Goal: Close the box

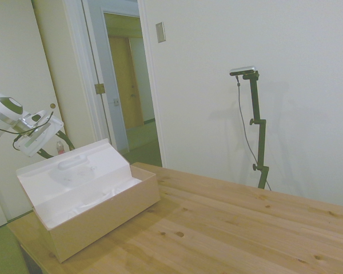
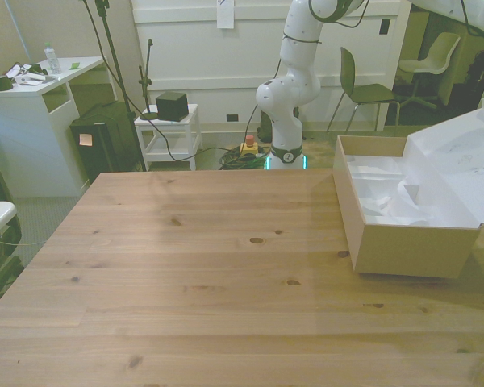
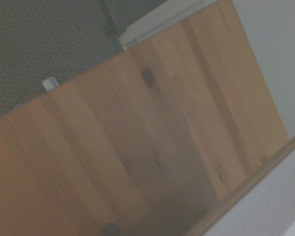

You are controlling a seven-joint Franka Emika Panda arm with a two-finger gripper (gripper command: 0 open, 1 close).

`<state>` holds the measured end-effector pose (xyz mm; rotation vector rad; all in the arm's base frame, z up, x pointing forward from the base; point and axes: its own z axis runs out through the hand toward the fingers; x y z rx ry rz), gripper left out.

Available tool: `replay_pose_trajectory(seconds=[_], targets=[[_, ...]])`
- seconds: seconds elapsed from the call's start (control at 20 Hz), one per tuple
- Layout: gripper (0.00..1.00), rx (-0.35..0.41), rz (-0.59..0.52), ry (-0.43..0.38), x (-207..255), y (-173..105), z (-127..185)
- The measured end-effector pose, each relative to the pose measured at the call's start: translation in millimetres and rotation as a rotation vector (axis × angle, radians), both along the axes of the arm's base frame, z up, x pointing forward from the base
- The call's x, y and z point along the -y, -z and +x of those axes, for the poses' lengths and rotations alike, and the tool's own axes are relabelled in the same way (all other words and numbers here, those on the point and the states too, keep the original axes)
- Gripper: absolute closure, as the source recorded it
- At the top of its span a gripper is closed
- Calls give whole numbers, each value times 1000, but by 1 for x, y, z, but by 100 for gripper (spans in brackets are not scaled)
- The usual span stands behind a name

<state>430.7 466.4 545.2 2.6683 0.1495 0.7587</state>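
The box [image 1: 97, 214] sits open at the table's [image 1: 234, 228] left end in the side view, and at the front view's right. Its lid [image 1: 74, 171] stands up behind it, white lining exposed. The gripper [image 1: 37, 137] hangs beside the lid, clear of it. Its finger opening cannot be made out; nothing visibly held.
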Motion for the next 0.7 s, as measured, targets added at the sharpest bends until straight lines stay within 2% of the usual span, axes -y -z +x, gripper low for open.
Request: replay_pose_trajectory(seconds=[0.25,0.35,0.55,0.7], targets=[[0,48,-8,82,52,-41,-6],[0,64,-7,124,87,-57,-13],[0,61,7,236,193,-74,-10],[0,36,48,310,290,-68,-3]])
